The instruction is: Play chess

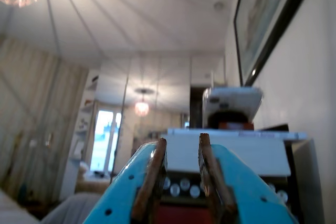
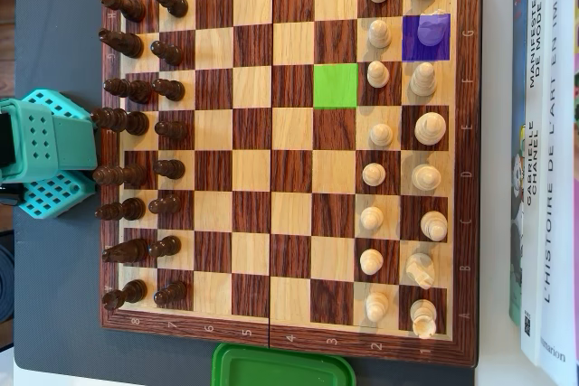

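Observation:
In the overhead view a wooden chessboard lies flat. The dark pieces stand in two columns on its left side and the white pieces in two columns on its right. A purple-tinted square lies in the white back column, with a piece faintly showing through the tint. A green-tinted empty square is nearer the middle. My arm's teal body sits off the board's left edge. In the wrist view my blue gripper points up at the room, open, with nothing between its brown pads.
Books lie along the board's right edge. A green lid sits at its bottom edge. A dark mat lies under the board. The wrist view shows a ceiling, a framed picture and a shelf unit.

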